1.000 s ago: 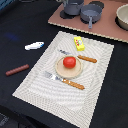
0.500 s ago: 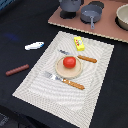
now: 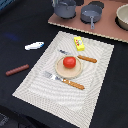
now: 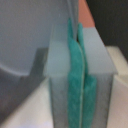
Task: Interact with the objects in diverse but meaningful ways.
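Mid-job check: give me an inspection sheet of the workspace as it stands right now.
Surface: striped placemat on a dark tabletop; a brown board at the far edge.
Job's things: tomato on the tan plate; yellow block on the mat; fish and sausage stick off the mat, toward the exterior view's left; grey pot held above the board.
Clutter: fork and knife either side of the plate; saucepan and pale bowl on the board.
Tool: pads pressed together, holding the grey pot by its rim.
Cables: nothing seen.
Surroundings: nothing seen.
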### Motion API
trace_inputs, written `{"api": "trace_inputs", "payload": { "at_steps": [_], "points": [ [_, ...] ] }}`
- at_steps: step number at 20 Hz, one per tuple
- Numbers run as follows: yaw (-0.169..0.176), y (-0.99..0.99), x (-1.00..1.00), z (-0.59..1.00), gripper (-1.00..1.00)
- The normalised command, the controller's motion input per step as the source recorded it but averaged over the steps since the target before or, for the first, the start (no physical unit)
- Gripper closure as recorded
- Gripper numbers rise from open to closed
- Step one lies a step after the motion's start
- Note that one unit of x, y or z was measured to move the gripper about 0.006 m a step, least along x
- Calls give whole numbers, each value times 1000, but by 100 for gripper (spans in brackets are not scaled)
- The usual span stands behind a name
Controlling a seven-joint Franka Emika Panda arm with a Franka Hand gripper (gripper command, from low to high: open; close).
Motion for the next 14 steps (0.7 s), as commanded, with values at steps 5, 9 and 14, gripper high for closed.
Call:
{"api": "trace_inputs", "payload": {
  "at_steps": [5,9,14],
  "points": [
    [-18,-871,-241,0,100],
    [-32,-768,-449,-53,100],
    [-32,-625,-655,-18,100]
  ]
}}
